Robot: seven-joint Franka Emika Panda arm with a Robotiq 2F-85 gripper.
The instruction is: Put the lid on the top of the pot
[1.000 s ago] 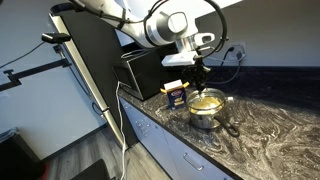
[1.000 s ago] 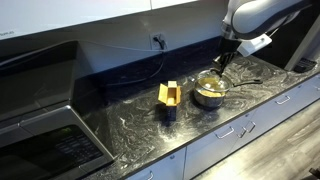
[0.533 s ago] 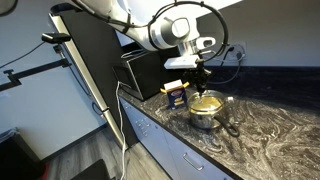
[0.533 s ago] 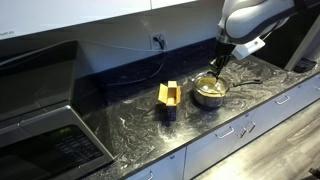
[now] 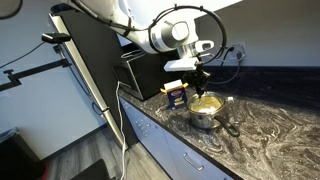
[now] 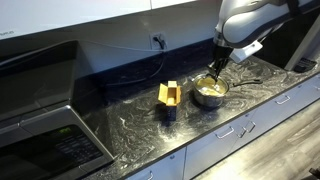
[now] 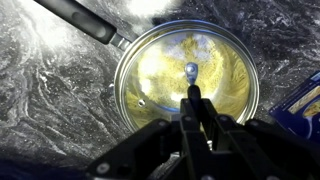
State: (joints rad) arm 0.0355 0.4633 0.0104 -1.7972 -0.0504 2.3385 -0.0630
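Observation:
The pot [image 5: 204, 117] stands on the dark marbled counter, a small steel saucepan with a yellowish inside. It also shows in the other exterior view [image 6: 209, 98] and, from above, in the wrist view [image 7: 128, 95]. The glass lid [image 7: 160, 65] lies flat on the pot's rim, its small knob [image 7: 190, 70] at the centre. The lid shows in both exterior views [image 5: 206, 102] [image 6: 210, 87]. My gripper [image 7: 193, 93] hangs just above the lid, fingers closed on the knob, holding it. It is also visible in both exterior views [image 5: 197, 80] [image 6: 215, 72].
A yellow-and-blue box [image 5: 176, 93] [image 6: 169, 97] stands on the counter beside the pot, and its corner shows in the wrist view [image 7: 305, 100]. The pot's long handle [image 7: 80, 20] sticks out sideways. A black appliance [image 5: 140, 70] and the wall stand behind.
The arm has shifted slightly sideways above the pot. The lid has moved with it; the pot has not moved.

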